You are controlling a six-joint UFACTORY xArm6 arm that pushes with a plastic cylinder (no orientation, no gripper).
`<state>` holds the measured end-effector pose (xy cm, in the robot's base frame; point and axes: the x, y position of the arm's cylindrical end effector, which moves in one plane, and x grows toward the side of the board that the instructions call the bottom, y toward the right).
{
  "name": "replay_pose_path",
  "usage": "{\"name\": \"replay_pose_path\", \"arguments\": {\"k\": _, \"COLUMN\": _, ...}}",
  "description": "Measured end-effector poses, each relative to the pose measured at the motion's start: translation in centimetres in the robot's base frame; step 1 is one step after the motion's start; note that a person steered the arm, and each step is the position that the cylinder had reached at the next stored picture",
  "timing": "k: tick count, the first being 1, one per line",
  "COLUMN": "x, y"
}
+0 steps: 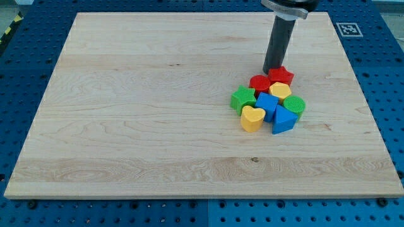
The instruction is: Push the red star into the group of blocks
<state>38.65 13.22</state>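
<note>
Wooden surface [126,113]: our upright rod sets my tip [273,68] against the red star [281,76], touching the block cluster; we carry no fingers.

My tip [273,69] rested on the pale wooden desk [126,113], touching the top-left edge of the red star block [281,75]. That star sat against a red round block [259,82] and a yellow block [280,90]. Below clustered a green star-like block [242,98], a green round block [294,104], a yellow heart block [252,118], a blue block [267,103] and a blue triangular block [283,120].
</note>
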Motion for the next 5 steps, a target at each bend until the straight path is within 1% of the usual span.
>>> {"name": "replay_pose_path", "arguments": {"k": 2, "x": 0.3, "y": 0.0}}
{"name": "replay_pose_path", "arguments": {"k": 4, "x": 0.3, "y": -2.1}}
{"name": "replay_pose_path", "arguments": {"k": 5, "x": -0.8, "y": 0.5}}
